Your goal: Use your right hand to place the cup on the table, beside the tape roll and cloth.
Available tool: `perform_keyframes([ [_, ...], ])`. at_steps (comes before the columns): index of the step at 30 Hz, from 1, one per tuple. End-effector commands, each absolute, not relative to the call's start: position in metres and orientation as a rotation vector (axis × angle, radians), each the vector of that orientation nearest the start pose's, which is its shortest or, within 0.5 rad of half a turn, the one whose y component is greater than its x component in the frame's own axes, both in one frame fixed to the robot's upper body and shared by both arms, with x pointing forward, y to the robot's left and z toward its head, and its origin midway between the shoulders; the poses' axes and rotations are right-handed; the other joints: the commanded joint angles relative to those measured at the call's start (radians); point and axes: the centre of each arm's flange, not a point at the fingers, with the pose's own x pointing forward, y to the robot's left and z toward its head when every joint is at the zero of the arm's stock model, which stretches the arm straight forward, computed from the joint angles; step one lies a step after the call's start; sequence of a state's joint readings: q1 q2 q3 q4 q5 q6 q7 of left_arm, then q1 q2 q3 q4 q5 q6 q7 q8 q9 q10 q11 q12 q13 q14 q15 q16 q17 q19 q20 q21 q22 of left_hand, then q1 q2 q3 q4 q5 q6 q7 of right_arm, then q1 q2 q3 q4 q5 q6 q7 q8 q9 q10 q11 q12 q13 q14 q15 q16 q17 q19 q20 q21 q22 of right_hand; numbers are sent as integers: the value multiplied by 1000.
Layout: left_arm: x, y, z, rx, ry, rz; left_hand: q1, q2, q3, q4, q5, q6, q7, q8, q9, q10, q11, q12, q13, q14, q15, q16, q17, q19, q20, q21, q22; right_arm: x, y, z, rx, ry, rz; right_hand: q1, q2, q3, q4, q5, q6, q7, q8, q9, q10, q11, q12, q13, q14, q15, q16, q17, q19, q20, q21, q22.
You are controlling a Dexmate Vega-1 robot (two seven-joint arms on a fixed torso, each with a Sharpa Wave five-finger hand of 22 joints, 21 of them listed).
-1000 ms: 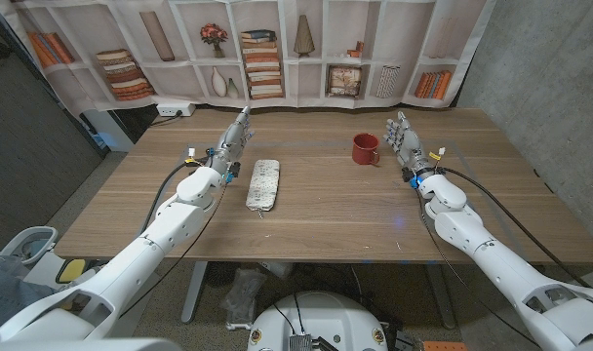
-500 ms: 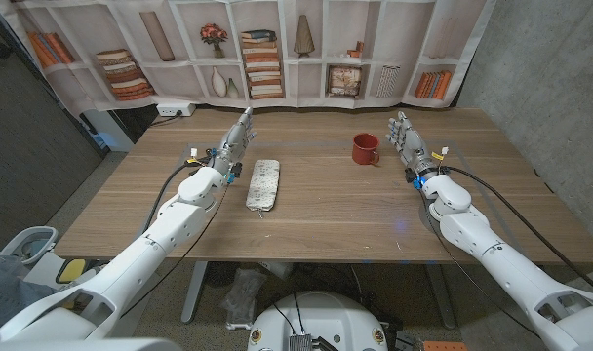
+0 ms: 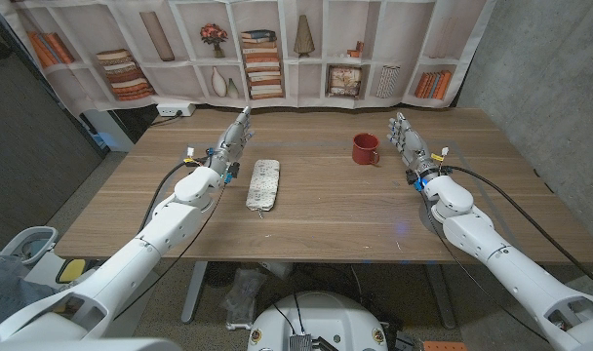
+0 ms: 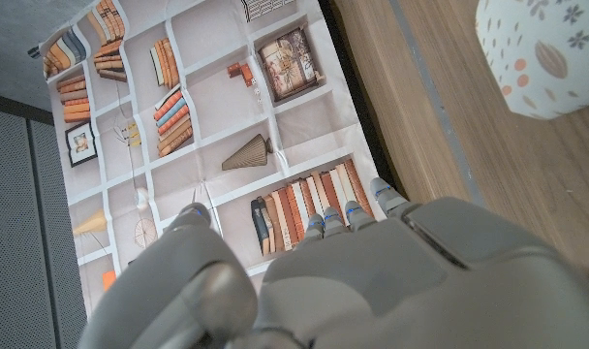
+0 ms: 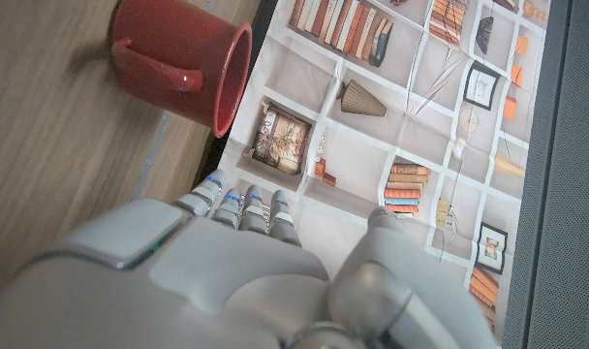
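Note:
A red cup (image 3: 365,148) with a handle stands upright on the wooden table (image 3: 336,210), right of the middle toward the far edge. My right hand (image 3: 406,139) stands just to the right of it, fingers straight and holding nothing, a small gap between them. The right wrist view shows the cup (image 5: 178,63) beyond the right hand (image 5: 236,281). A patterned folded cloth (image 3: 264,182) lies left of the middle. My left hand (image 3: 236,136) stands empty beyond the cloth's far left corner, fingers extended. In the left wrist view the cloth (image 4: 542,53) lies beside the left hand (image 4: 304,281).
A backdrop printed with bookshelves (image 3: 262,58) runs along the table's far edge. A white power strip (image 3: 175,111) sits at the far left corner. Bare wood stretches between the cloth and the cup and along the near edge.
My right arm has drifted slightly to the right, a little away from the cup. The cup, cloth and left hand have stayed put.

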State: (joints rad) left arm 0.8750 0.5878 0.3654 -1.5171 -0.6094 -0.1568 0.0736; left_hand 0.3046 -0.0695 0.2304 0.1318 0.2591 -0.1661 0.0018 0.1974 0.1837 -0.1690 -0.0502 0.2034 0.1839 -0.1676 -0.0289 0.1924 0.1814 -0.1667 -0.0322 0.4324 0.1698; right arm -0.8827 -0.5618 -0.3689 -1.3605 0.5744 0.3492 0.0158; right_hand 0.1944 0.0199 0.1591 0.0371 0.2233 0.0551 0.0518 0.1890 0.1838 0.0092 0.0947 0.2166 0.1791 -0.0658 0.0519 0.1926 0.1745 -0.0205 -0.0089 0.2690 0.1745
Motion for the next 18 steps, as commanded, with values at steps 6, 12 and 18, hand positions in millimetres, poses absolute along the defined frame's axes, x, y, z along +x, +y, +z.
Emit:
perform_keyframes([
  [6, 614, 285, 10, 43, -614, -184, 8, 6, 4, -7, 7, -24, 0, 10, 4, -38, 2, 6, 2, -68, 3, 6, 3, -149, -39, -7, 5, 620, -293, -22, -141, -690, 175, 54, -17, 6, -41, -7, -72, -20, -12, 2, -19, -16, -9, 2, 17, -7, -2, 2, 49, 29, -3, 4],
  [12, 616, 285, 8, 39, -611, -191, 9, 7, 3, -7, 7, -21, 0, 10, 4, -36, 2, 6, 2, -65, 5, 6, 3, -146, -36, -8, 5, 617, -293, -22, -164, -703, 181, 99, -36, 7, -78, -7, -116, -38, -10, 2, -54, -18, -21, 3, 15, 18, -7, 2, 82, 75, -8, 3],
  [18, 617, 286, 4, 34, -604, -191, 10, 8, 2, -8, 8, -14, 0, 12, 4, -33, 2, 7, 2, -64, 6, 6, 3, -142, -33, -10, 5, 614, -293, -20, -218, -719, 161, 156, -56, 12, -120, -3, -172, -45, -11, 3, -112, -19, -33, 4, 9, 52, -10, 2, 102, 112, -20, 1],
])
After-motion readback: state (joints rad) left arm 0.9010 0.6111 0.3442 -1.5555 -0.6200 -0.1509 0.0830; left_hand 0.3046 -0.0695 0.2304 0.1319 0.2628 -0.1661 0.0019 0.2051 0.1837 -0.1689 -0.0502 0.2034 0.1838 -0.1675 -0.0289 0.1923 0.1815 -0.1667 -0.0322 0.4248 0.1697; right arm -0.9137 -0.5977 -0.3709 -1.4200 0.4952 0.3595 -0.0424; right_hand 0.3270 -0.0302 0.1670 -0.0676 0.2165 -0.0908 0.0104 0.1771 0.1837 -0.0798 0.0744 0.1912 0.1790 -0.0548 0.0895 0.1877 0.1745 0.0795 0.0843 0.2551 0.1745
